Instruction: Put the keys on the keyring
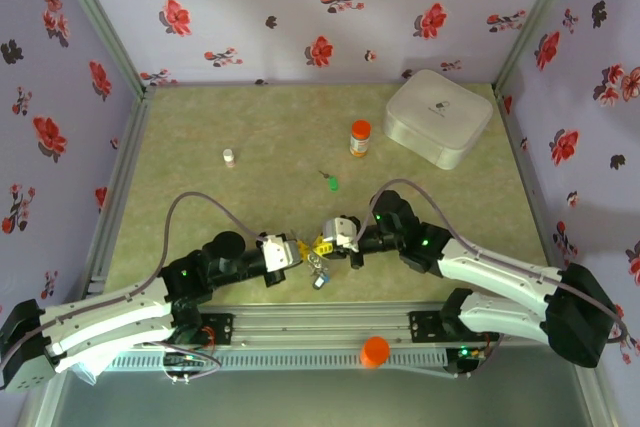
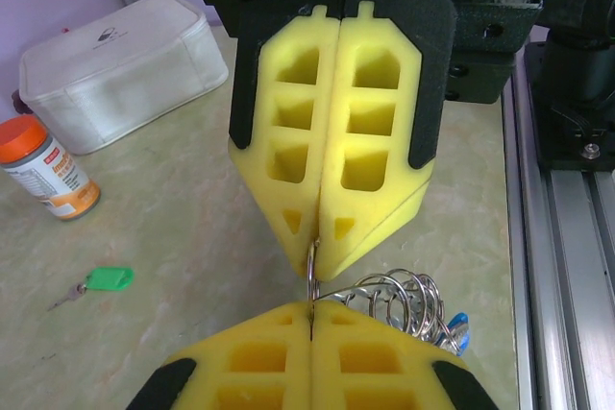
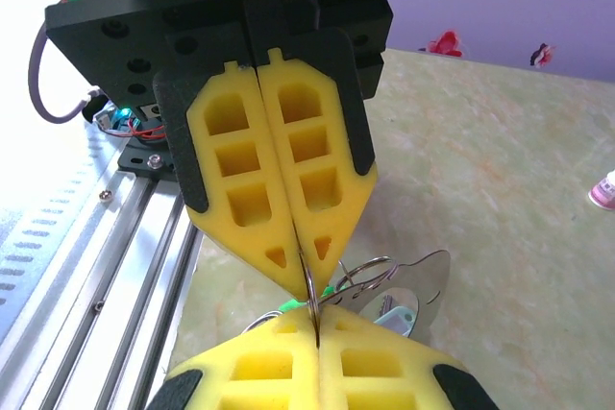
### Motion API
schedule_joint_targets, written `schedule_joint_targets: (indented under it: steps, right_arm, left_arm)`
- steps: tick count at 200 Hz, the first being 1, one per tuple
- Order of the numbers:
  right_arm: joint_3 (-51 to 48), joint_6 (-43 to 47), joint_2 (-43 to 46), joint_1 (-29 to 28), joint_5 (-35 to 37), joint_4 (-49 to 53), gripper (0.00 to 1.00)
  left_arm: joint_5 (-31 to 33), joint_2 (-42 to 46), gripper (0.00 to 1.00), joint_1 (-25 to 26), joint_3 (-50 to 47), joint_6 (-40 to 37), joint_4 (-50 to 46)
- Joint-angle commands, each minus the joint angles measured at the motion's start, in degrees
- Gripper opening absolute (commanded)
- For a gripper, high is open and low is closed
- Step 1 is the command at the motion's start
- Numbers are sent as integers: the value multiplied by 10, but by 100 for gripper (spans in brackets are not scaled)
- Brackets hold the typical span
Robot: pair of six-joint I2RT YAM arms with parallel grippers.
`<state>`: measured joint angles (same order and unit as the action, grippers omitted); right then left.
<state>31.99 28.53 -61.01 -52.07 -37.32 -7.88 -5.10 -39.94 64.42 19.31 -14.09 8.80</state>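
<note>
Tip to tip, left tool (image 2: 312, 312) and right tool (image 3: 315, 322) are clamped shut on the keyring (image 2: 310, 285) near the worktop's (image 2: 192, 199) front edge. Some keys (image 2: 454, 328) hang there already; a green-tagged key (image 2: 108, 279) lies loose mid-worktop, not yet threaded on.

From above, the keyring (image 1: 314, 263) is mostly hidden between the left pincer (image 1: 302, 248) and right pincer (image 1: 323, 243); its hanging keys (image 1: 320, 280) are too small to tell apart.
</note>
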Motion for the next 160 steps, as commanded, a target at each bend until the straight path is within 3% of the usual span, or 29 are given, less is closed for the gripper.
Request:
schedule_joint_targets:
  steps: [1, 25, 49, 63, 79, 119, 136, 160]
  right_arm:
    - [22, -2, -7, -8, -18, -1, 0]
    - [21, -12, -10, -10, -19, -12, 0]
    - [14, -25, -11, -11, -20, -36, 0]
    - [11, -32, -11, -12, -21, -44, 0]
    - [8, -37, -10, -12, -21, -50, 0]
    - [3, -33, 1, -13, -1, -39, 0]
    - [-11, -83, 28, -10, 62, -49, 36]
    - [-21, -261, 80, 13, 227, -37, 54]
  left_arm:
    - [15, -1, 0, -4, 1, 3, 37]
    - [18, -7, 18, -4, 1, 6, 44]
    - [17, -15, 21, -5, 1, 12, 51]
    - [16, -17, 15, -5, 1, 13, 50]
    - [15, -16, 0, -4, 3, 9, 43]
    - [24, -5, 0, -5, 5, 1, 30]
    - [39, -6, 0, -5, 9, -1, 29]
    - [83, -17, 0, -4, 13, 4, 39]
